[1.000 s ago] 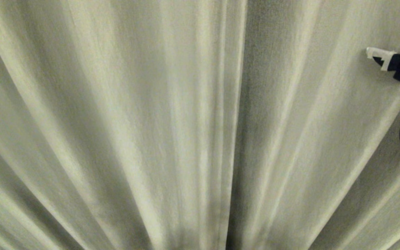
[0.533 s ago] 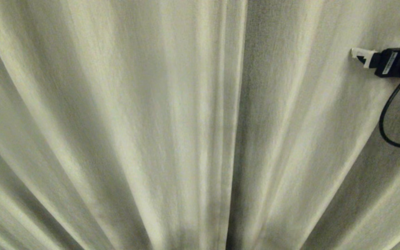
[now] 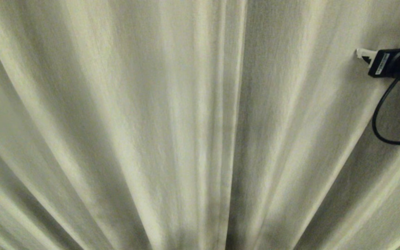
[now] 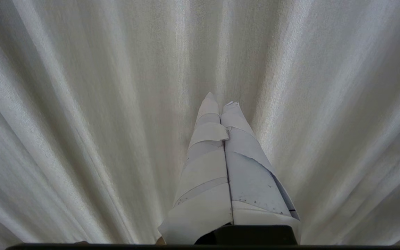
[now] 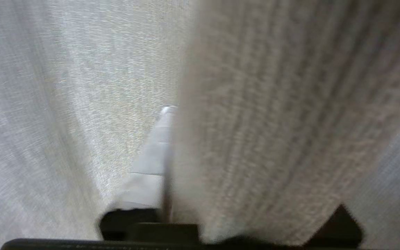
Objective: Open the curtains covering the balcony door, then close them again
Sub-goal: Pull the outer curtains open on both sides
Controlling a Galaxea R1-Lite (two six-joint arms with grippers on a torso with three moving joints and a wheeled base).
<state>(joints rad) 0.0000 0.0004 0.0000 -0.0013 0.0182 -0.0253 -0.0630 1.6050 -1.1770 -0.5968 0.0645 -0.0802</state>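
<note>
Curtains (image 3: 151, 121) fill every view: cream-white pleated fabric, the two panels meeting along a hemmed vertical edge (image 3: 233, 104) that runs from twelve to six o'clock just right of centre in the head view. They hang drawn together, and nothing of the door behind them shows.

At about two o'clock in the head view the right gripper (image 3: 361, 53) reaches in from the frame's edge, its white tip pressed against the right-hand panel, with a black cable (image 3: 377, 118) looping below it toward four o'clock. In the right wrist view a thick fold of curtain (image 5: 273, 139) lies across the claw, one white finger (image 5: 158, 146) visible beside it and the other hidden; the fold seems to sit between the fingers, but whether they pinch it I cannot tell.

Smallest in play, the left gripper (image 4: 221, 104) points at the fabric with its taped fingers pressed flat together, holding nothing.
</note>
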